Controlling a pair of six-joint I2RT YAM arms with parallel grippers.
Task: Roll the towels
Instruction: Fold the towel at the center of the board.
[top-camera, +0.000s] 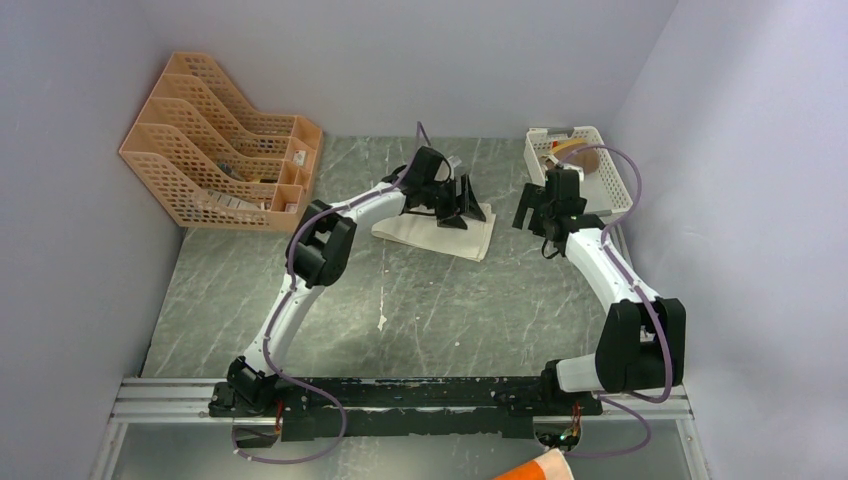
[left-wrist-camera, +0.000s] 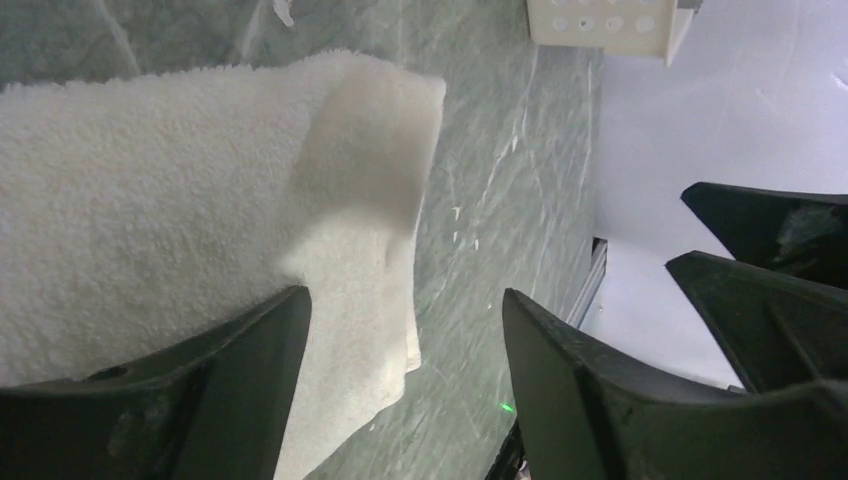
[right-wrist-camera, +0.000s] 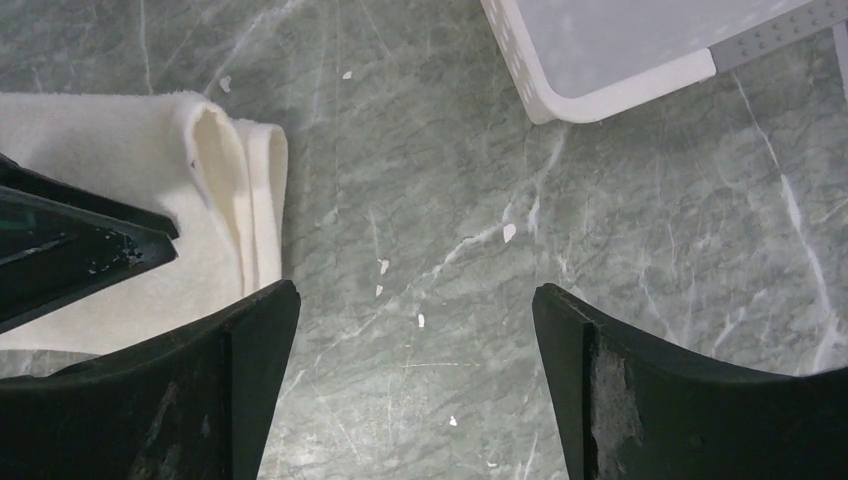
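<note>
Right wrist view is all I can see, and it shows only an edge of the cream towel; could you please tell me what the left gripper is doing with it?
Observer: The left gripper is over the cream towel with its jaws apart, gripping nothing.
Operator: Thank you. Is that towel rolled?
Observer: No, it lies folded flat on the table.
Operator: And where is the other towel, please?
Observer: A brown-tan towel sits inside the white basket; I cannot tell whether it is rolled.
</note>
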